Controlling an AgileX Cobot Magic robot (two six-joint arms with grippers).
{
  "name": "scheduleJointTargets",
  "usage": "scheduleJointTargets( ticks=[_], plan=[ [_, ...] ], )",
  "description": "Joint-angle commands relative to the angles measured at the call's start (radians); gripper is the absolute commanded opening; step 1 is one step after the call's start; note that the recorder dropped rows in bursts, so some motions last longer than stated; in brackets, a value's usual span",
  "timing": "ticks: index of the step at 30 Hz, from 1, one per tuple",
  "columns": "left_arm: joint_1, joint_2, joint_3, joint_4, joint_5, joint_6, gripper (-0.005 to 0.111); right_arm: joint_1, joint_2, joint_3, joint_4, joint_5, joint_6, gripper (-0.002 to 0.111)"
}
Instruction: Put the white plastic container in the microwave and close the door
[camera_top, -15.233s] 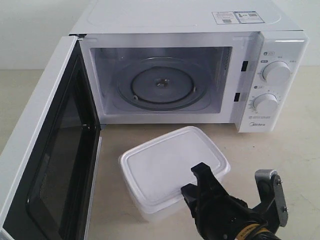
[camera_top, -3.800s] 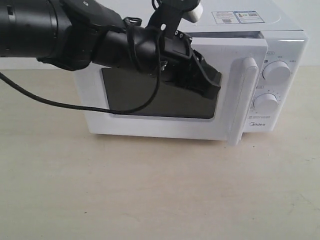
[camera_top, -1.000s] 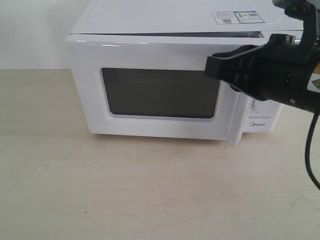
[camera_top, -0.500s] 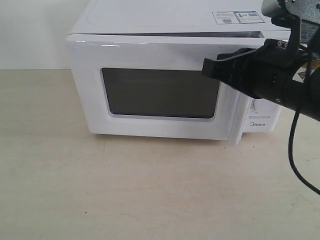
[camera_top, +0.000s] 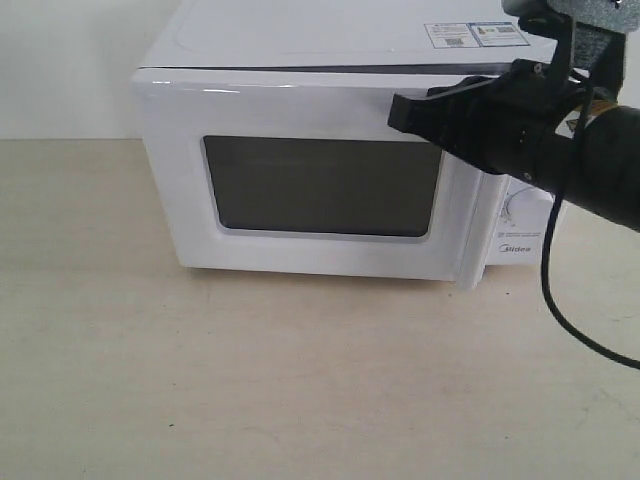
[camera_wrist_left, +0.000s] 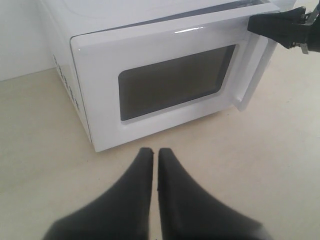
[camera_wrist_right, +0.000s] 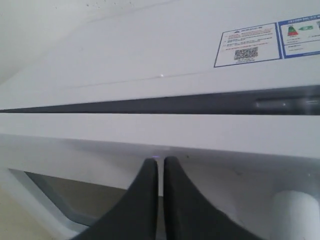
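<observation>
The white microwave stands at the back of the table. Its door with the dark window is swung almost to, and a thin dark gap still shows along its top edge. My right gripper is shut, its tips against the door's upper face near the handle; in the right wrist view the right gripper touches the door. The left gripper is shut and holds nothing, high over the table in front of the microwave. The white plastic container is hidden.
Stickers lie on the microwave's top. One knob peeks out under my right arm, whose black cable hangs at the right. The beige table stretches in front of the microwave.
The container that stood before the open microwave is now out of sight and the door has swung nearly shut. Over the last second my right gripper slid leftward along the door's top.
</observation>
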Motion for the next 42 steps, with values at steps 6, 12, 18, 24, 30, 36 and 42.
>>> scheduleJointTargets(
  ticks=[6,12,18,24,30,36,42],
  plan=[
    [0.002,-0.009,0.002,0.001,0.000,-0.010,0.004,-0.001,0.077,-0.069,0.008,-0.024,-0.036,0.000],
    [0.002,-0.009,0.002,0.001,0.000,-0.010,0.004,-0.001,0.127,-0.102,0.052,-0.038,-0.070,0.000],
    [0.002,-0.009,0.002,0.005,0.000,-0.010,0.004,-0.004,0.153,-0.111,0.114,-0.070,-0.131,0.000],
    [0.002,-0.009,0.002,0.009,0.000,-0.010,0.004,-0.048,0.155,-0.111,0.116,-0.076,-0.128,0.000],
    [0.002,-0.009,0.002,0.009,0.001,-0.010,0.004,-0.048,0.140,-0.111,0.122,-0.042,-0.121,0.000],
    [0.002,-0.009,0.002,0.005,0.024,-0.010,0.004,-0.048,0.026,-0.111,0.109,0.084,-0.132,0.000],
    [0.002,-0.009,0.002,0.005,0.024,-0.010,0.004,-0.048,-0.122,-0.109,0.109,0.273,-0.140,0.000]
  ],
)
